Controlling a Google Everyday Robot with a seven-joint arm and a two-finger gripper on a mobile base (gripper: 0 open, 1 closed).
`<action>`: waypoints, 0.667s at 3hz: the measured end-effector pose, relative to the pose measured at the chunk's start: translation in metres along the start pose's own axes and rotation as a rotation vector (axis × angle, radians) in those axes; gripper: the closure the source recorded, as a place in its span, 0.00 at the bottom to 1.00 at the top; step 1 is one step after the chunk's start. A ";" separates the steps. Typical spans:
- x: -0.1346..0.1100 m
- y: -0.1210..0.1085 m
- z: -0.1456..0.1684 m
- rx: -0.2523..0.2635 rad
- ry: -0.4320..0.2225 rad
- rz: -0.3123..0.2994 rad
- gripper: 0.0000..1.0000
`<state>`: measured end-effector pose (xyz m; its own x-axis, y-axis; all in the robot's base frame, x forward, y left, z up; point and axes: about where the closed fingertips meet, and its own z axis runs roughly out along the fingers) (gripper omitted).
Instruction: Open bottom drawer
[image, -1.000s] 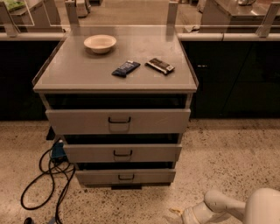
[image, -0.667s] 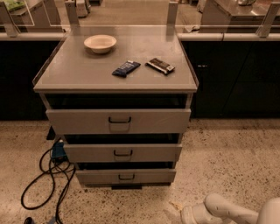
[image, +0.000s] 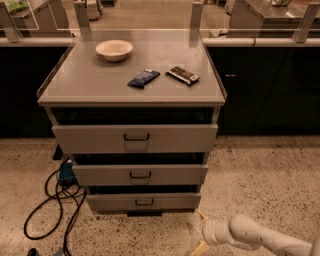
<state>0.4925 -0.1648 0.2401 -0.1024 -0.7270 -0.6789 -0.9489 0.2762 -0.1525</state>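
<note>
The bottom drawer (image: 170, 201) is the shallowest grey front of the three in the cabinet, with a small dark wire handle (image: 144, 202) at its centre, and it looks pushed in. My gripper (image: 199, 232) is low over the floor, in front of and just right of the drawer's right end, below the handle's height. Its two tan fingers (image: 202, 216) stand apart, open and empty. The white arm (image: 250, 234) runs off to the lower right.
The middle drawer (image: 100, 175) and the tall top drawer (image: 90, 138) sit above. The cabinet top holds a bowl (image: 114, 49) and two snack packets (image: 143, 78) (image: 182, 75). Black cables (image: 50, 200) lie on the floor at the left. Dark counters stand behind.
The arm has dropped lower in the picture, so less of it shows at the right. The gripper has crept slightly up toward the cabinet's lower right corner. The drawers have not moved.
</note>
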 end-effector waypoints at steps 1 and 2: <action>-0.013 -0.056 0.026 0.010 0.084 0.026 0.00; -0.013 -0.056 0.026 0.010 0.084 0.027 0.00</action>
<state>0.5549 -0.1541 0.2388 -0.1525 -0.7693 -0.6204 -0.9425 0.3022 -0.1430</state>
